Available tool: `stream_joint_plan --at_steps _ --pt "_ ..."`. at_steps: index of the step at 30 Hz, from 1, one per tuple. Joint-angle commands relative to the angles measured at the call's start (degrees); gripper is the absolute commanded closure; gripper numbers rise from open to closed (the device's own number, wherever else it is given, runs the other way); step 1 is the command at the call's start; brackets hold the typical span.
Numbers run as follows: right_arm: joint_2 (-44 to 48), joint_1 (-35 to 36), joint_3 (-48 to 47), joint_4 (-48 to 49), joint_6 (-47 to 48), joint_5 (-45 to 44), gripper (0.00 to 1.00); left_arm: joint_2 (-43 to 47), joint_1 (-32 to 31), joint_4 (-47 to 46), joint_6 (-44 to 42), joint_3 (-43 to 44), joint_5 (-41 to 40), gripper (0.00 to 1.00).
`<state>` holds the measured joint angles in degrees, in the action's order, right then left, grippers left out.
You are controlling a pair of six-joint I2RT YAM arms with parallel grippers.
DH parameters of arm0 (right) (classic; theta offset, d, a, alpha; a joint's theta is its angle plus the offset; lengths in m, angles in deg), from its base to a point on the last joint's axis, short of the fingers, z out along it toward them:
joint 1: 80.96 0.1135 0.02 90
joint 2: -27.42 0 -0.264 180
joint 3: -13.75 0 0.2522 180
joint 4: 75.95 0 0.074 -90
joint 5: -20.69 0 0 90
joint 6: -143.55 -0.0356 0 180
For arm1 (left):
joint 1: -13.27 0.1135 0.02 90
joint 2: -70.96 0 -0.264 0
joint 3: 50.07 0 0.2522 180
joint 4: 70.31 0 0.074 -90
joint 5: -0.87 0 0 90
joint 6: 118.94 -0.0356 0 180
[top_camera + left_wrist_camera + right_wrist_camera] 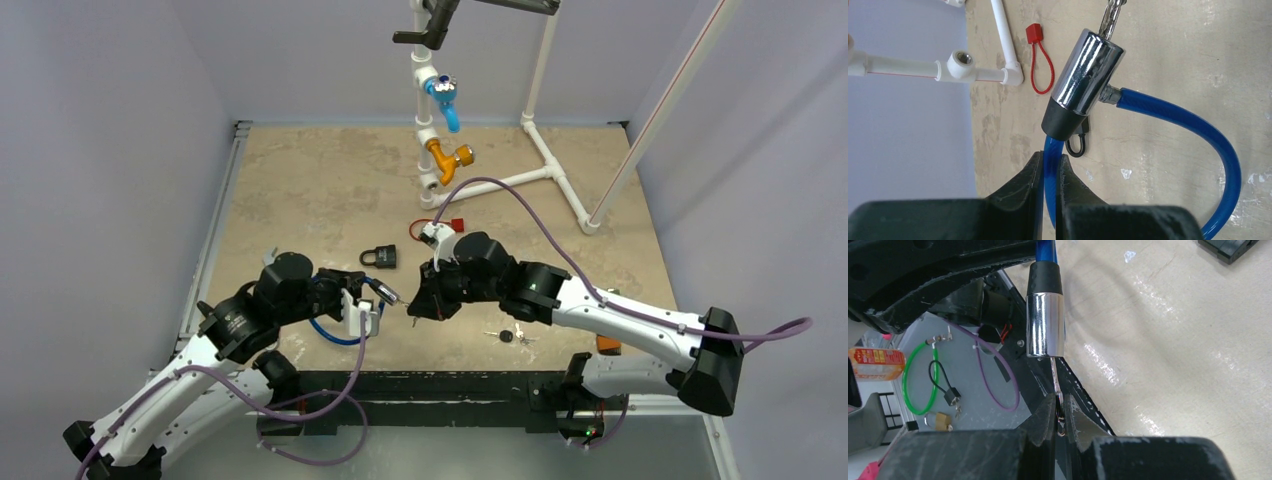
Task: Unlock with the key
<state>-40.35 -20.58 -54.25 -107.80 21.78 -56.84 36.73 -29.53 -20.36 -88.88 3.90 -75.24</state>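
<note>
**Top external view.** The cable lock's chrome cylinder (386, 292) hangs above the table between your two grippers, at 6 o'clock from a black padlock (380, 257). The left gripper (360, 305) sits at the cylinder's 10 o'clock and the right gripper (415, 303) at its 3 o'clock. The blue cable (335, 337) loops down toward 7 o'clock.

**Left wrist view.** The left jaws are pressed together on the blue cable just below the cylinder's black collar (1063, 120). The cable leaves the cylinder at 3 o'clock and arcs round as a glossy, plastic-coated loop. Expect it to be springy and to twist under torque. Your hold close to the collar looks the best place to resist that.

**Right wrist view.** The right jaws pinch the key (1056, 377), whose thin blade runs up into the cylinder's lower end at 12 o'clock. The barrel is mirror-polished, rigid and probably slippery, so turn the key by its head rather than by the barrel. The key looks light and slender, so it probably calls for gentle, even force.
</note>
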Motion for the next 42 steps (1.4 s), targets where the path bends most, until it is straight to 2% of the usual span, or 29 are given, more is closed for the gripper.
stream_joint_plan --at_steps 1,6,14,21,25,42 --pt "1.46 0.61 0.75 10.73 -2.75 -3.34 1.00 0.78 -1.73 -6.52 7.19 3.88 2.52 1.00" --pt "2.45 0.66 2.21 12.68 -3.97 -4.50 1.00 1.96 -2.11 -7.60 7.36 2.78 0.64 1.00" --pt "2.33 0.75 2.23 10.73 -6.41 -5.70 1.00 3.54 -4.62 -10.45 0.12 -0.60 -5.73 1.00" --pt "2.10 0.68 3.90 13.51 -8.11 -3.72 1.00 5.83 -7.08 -13.18 -4.61 -3.57 -8.62 1.00" --pt "1.61 0.75 3.52 13.55 -7.99 -2.80 1.00 8.13 -8.95 -14.17 -9.98 -6.32 -8.60 1.00" --pt "1.32 0.69 1.99 11.71 -5.49 2.88 1.00 10.68 -11.68 -16.87 -19.40 -10.75 -7.16 1.00"
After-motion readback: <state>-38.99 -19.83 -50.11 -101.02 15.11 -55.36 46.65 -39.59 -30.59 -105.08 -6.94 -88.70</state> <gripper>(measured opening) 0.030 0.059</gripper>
